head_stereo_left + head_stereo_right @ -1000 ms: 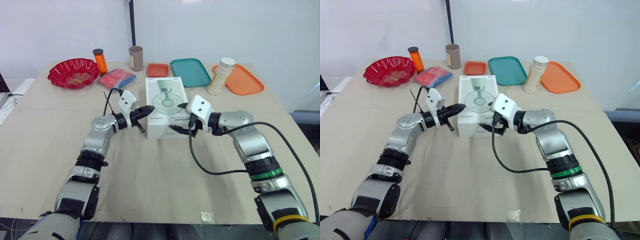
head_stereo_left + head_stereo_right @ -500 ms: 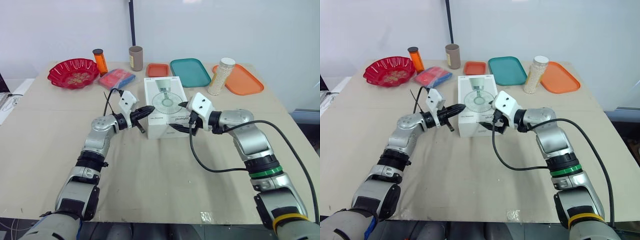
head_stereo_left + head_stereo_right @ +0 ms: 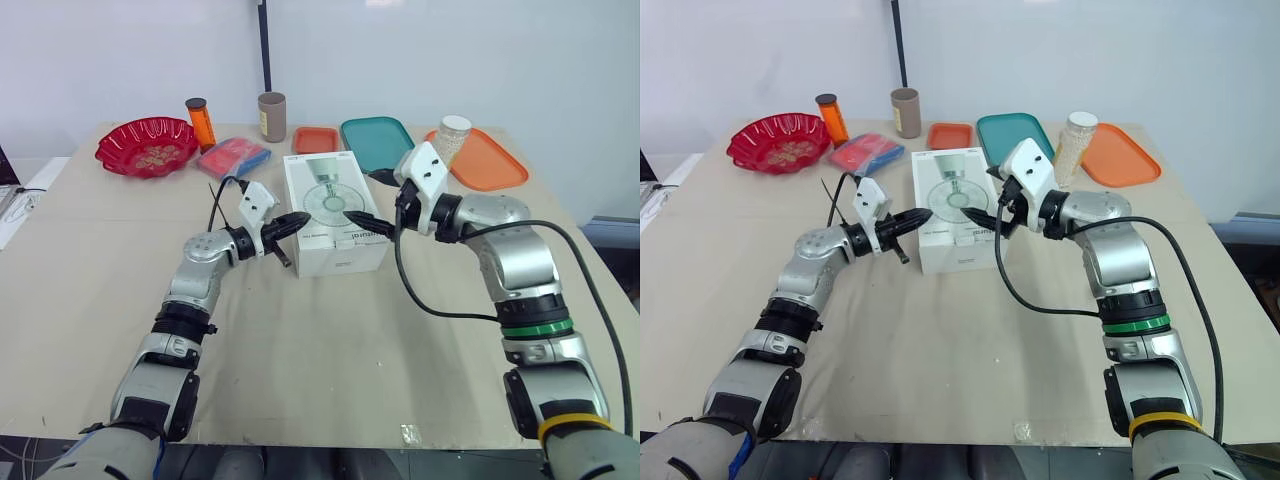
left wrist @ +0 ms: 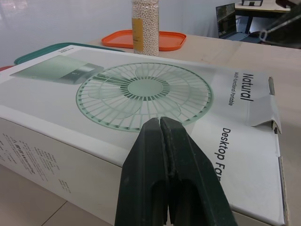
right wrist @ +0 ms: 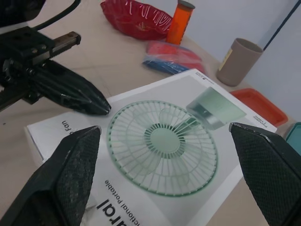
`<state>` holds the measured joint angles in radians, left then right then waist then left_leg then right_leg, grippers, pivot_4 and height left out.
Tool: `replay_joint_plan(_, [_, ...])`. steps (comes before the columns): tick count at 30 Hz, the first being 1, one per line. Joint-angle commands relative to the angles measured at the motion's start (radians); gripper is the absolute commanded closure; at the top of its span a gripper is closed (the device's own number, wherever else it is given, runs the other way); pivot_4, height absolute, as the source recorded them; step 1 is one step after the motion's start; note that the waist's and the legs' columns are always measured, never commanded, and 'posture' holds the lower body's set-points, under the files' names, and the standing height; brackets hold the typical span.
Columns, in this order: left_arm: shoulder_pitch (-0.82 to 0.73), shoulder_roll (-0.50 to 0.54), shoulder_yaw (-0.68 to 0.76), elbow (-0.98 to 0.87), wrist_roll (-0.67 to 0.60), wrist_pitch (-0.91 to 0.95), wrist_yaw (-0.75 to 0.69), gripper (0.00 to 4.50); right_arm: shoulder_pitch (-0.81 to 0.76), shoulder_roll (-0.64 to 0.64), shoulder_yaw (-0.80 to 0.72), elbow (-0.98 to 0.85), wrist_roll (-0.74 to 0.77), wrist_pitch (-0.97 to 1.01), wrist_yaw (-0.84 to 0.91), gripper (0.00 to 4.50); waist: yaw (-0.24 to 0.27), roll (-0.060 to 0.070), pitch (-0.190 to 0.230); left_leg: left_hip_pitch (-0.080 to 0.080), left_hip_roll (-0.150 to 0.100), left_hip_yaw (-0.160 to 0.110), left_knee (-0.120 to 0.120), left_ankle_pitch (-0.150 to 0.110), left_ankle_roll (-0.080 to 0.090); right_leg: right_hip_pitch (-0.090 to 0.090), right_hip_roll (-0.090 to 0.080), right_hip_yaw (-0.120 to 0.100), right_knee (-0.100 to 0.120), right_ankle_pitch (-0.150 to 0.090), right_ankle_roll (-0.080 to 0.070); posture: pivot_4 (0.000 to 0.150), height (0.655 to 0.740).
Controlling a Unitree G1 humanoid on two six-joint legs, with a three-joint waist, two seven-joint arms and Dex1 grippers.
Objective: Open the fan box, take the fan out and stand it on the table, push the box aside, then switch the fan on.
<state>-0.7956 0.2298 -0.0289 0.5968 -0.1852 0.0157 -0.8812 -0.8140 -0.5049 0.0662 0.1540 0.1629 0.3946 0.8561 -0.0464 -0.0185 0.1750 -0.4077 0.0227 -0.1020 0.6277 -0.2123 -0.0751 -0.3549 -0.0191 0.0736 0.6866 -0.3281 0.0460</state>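
Right gripper point(image 3: 362, 195) has risen from the near right corner of the box point(image 3: 322, 238) and hangs over the lid, fingers spread wide, holding nothing; left gripper point(image 3: 297, 218), clenched empty, sits at the box's left edge; the box lies flat on the table point(image 3: 300, 350), slightly turned, apparently unopened; likely a fresh try at the flap.

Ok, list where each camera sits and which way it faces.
Head eyes: on the head, looking down over the table; both arms show.
Left wrist: behind the shut left pincer, looking across the fan box toward the bead jar.
Right wrist: over the box, open right pincer framing it, facing the red bowl.
Shared: the box's fan picture.
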Motion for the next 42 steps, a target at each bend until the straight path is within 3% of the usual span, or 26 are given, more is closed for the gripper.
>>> replay_joint_plan(1, [0.025, -0.006, -0.042, 0.016, 0.027, 0.012, -0.017, 4.42, -0.033, 0.011, -0.038, -0.016, 0.025, 0.016, -0.035, 0.0, 0.0, 0.0, 0.0, 0.0, 0.0, 0.0, 0.0, 0.0, 0.0, 0.0, 0.0, 0.0, 0.0, 0.0, 0.0, 0.15, 0.74])
replay_joint_plan(12, [-0.006, 0.009, -0.014, -0.018, -0.005, 0.042, -0.024, 4.42, 0.278, -0.155, -0.074, -0.237, 0.141, 0.046, 0.14, 0.0, 0.001, 0.0, 0.0, -0.001, -0.003, -0.003, 0.0, 0.0, 0.001, 0.002, -0.002, -0.002, -0.001, -0.001, 0.002, 0.15, 0.74])
replay_joint_plan(34, [-0.086, 0.032, -0.005, 0.03, -0.003, 0.015, -0.032, 4.42, 0.475, -0.201, 0.014, -0.354, 0.111, 0.036, 0.175, 0.0, 0.0, 0.0, 0.0, -0.001, -0.006, -0.004, -0.001, 0.001, 0.002, 0.002, -0.004, -0.002, -0.001, -0.002, 0.003, 0.15, 0.74])
replay_joint_plan(38, [-0.099, 0.038, -0.001, 0.029, -0.005, 0.006, -0.029, 4.42, 0.532, -0.224, 0.054, -0.336, 0.071, 0.001, 0.193, 0.0, 0.0, 0.0, 0.0, -0.001, -0.006, -0.004, -0.001, 0.001, 0.002, 0.002, -0.004, -0.002, -0.001, -0.002, 0.004, 0.15, 0.74])
replay_joint_plan(42, [-0.104, 0.052, 0.01, 0.004, -0.017, 0.016, -0.028, 4.42, 0.459, -0.175, 0.006, -0.205, 0.04, 0.045, 0.066, 0.0, -0.003, 0.0, 0.001, -0.001, -0.006, -0.004, 0.0, 0.001, 0.002, 0.002, -0.004, -0.002, -0.001, -0.002, 0.004, 0.15, 0.74])
